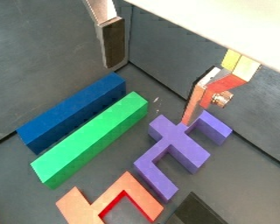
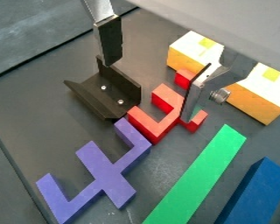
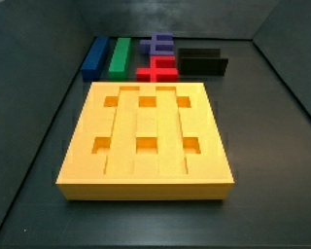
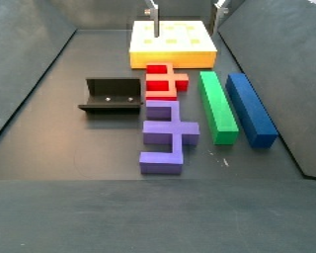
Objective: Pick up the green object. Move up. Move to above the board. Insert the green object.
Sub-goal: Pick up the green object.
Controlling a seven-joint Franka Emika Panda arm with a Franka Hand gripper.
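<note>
green object (image 4: pixel 219 106) on floor beside blue bar (image 4: pixel 249 107), gripper (image 4: pixel 185 6) above loose pieces

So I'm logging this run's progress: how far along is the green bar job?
Nothing looks done yet. The green bar lies on the floor beside the blue bar, untouched. The gripper hangs high over the loose pieces, nothing visible between its fingers. Picking up, lifting, moving over the board and inserting all remain.

Green bar and grooved board, close together on the floor

The long, plain green rectangular bar (image 4: pixel 220 107) is laid flat beside a blue bar (image 4: pixel 252 109); the large yellow-orange square slab (image 3: pixel 148 139), grooved and holed, is seen unfilled, with the gripper (image 4: pixel 185 8) raised over the loose pieces.
</note>
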